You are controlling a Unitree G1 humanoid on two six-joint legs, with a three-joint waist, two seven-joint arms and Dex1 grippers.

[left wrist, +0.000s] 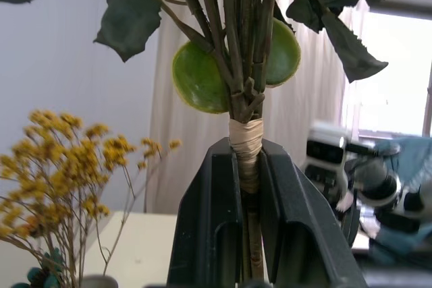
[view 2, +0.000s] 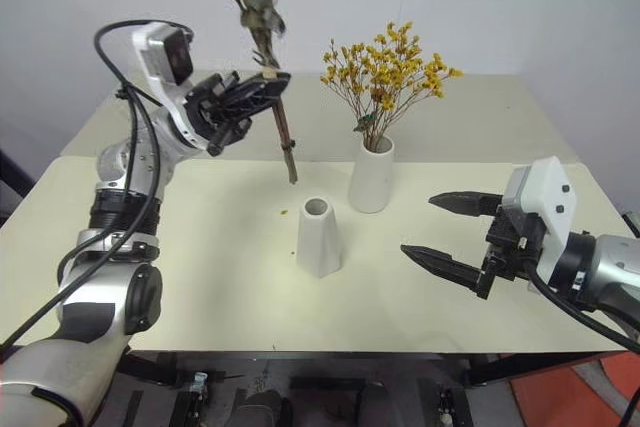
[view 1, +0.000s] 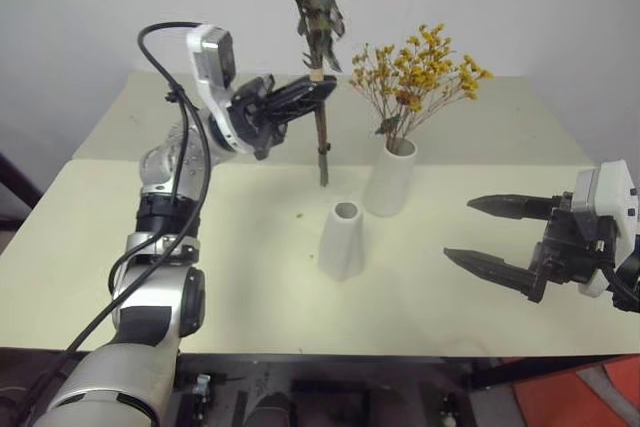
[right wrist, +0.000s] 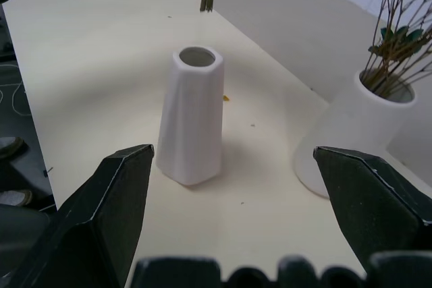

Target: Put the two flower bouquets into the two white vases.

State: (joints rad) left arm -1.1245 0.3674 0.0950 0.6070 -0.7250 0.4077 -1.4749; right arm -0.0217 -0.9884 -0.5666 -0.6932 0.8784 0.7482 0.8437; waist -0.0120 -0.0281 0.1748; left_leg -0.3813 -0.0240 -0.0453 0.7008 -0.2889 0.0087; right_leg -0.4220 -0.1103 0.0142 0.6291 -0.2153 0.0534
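Observation:
My left gripper (view 1: 316, 90) is shut on the taped stems of the rose bouquet (view 1: 318, 7), held upright above the table; its blooms reach the top edge of the view. The stem ends (view 1: 323, 175) hang behind the empty narrow-mouthed white vase (view 1: 342, 240), slightly to its left and above its mouth. In the left wrist view the black fingers (left wrist: 209, 220) clamp the wrapped stems (left wrist: 244, 136). The orange-yellow dried spray (view 1: 420, 67) stands in the other white vase (view 1: 390, 179), behind and to the right. My right gripper (view 1: 458, 229) is open to the right of both vases, pointing at them.
Both vases stand near the middle of a pale cream table (view 1: 220, 277), which has a second, matching tabletop (view 1: 520, 127) behind it against a grey wall. A small dark crumb (view 1: 297, 215) lies left of the empty vase.

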